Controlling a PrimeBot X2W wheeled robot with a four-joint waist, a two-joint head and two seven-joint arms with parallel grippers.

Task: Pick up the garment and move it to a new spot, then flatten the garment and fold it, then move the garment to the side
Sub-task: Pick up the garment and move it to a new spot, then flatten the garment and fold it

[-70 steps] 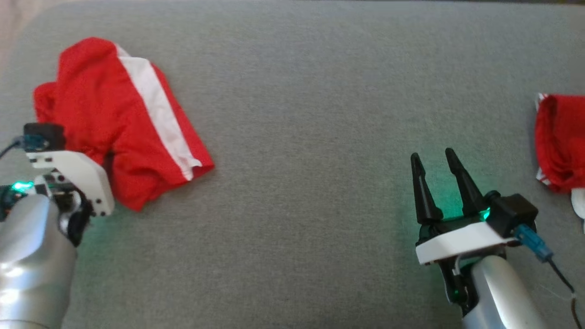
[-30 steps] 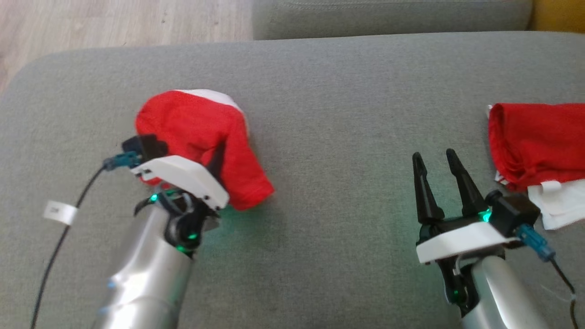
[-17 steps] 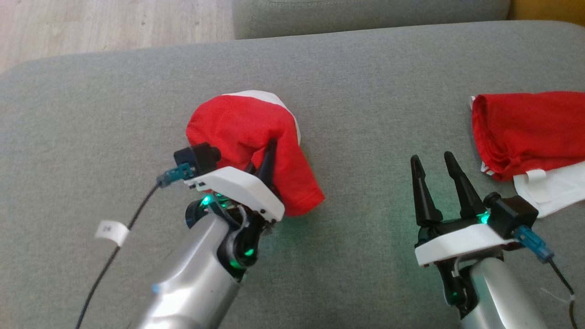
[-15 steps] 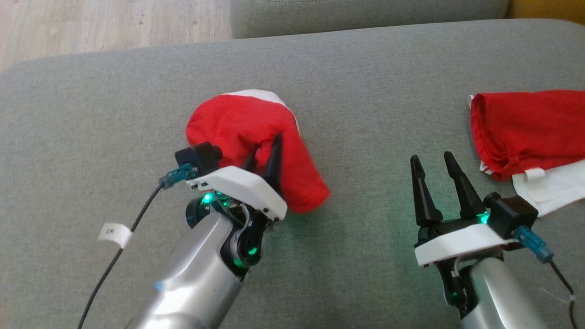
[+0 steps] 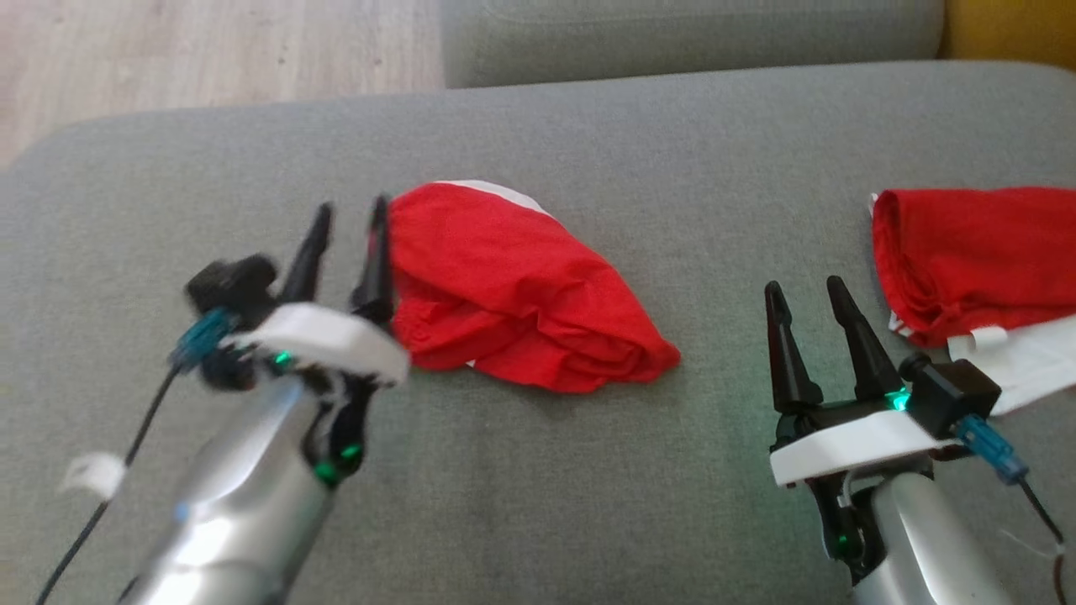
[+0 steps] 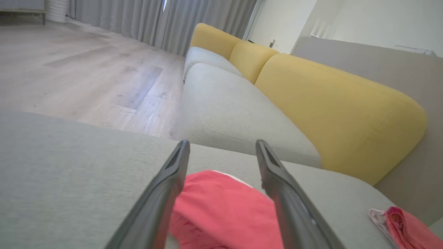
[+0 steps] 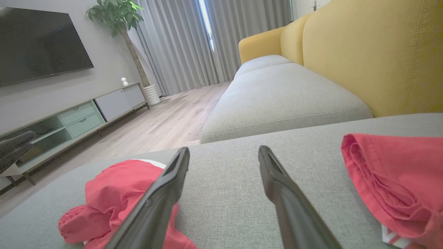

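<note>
While the left hand (image 5: pixel 351 210) and right hand (image 5: pixel 803 287) gape empty, two red garments (image 5: pixel 521 294) (image 5: pixel 967 252) lie apart.

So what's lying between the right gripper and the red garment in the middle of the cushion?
Only bare grey cushion separates the garment from the right gripper, its jaws open; the head view shows it plainly.

Head cam up high, tilted down at grey cushion (image 5: pixel 538 504). Wrist cams low, skimming it, facing sofa back (image 6: pixel 339 114). All three share red garment (image 5: pixel 521 286): left's 12 o'clock, right's 10.
</note>
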